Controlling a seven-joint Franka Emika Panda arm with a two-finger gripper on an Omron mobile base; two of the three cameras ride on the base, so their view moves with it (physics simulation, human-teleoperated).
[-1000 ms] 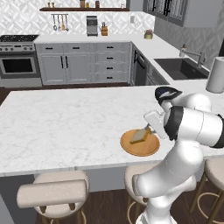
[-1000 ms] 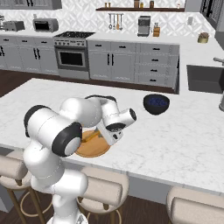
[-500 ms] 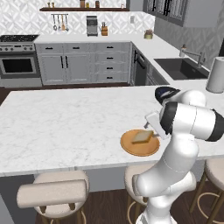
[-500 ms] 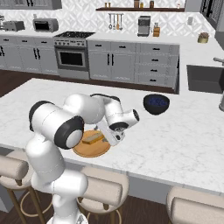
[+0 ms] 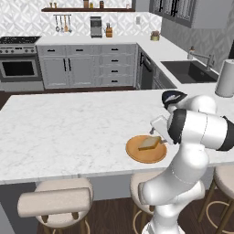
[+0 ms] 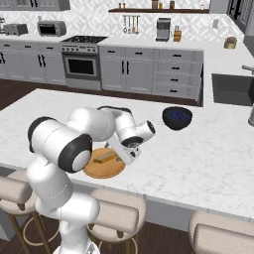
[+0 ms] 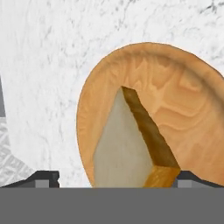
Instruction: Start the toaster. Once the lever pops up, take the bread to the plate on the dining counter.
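Now the bread slice (image 7: pixel 131 148) is lying on the wooden plate (image 7: pixel 183 100) on the marble tabletop (image 5: pixel 68 128), between the end effector's (image 7: pixel 113 177) spread, empty tips. Withdrawing well means rising straight, avoiding nudging the slice.

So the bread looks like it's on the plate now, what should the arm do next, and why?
Probably lift the gripper straight up and away. The bread already lies on the plate on the dining counter, and the fingertips stand wide on either side of the slice, not gripping it. Rising clear should avoid nudging it off.
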